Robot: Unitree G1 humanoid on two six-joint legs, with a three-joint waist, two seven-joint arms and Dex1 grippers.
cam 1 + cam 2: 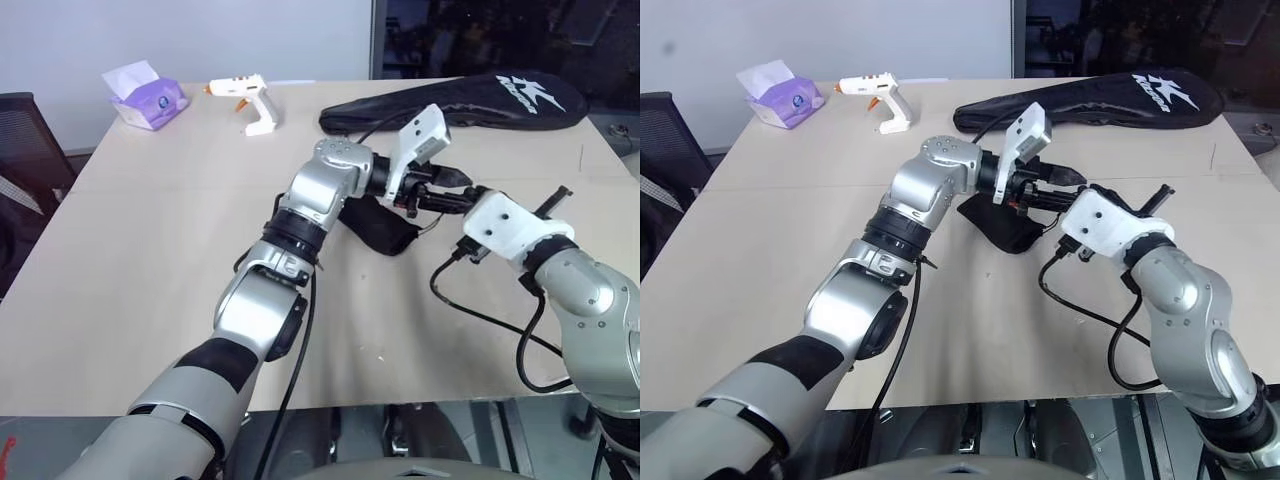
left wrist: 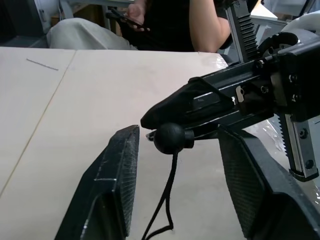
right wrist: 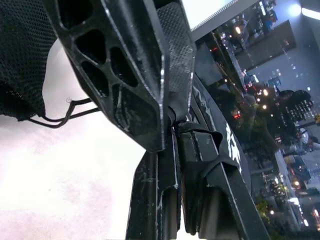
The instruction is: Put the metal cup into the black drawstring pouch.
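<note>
A pale beige table (image 1: 150,270) carries almost everything, its top crossed by a faint seam. At its far left corner sits a purple tissue box (image 1: 150,102) with a white tissue standing out of it. Just to its right lies a white glue gun (image 1: 245,100) with an orange tip. A long black racket cover (image 1: 480,102) with a white logo lies along the far edge. Near the middle, the black drawstring pouch (image 1: 378,228) hangs by its drawstring from the right gripper.
</note>
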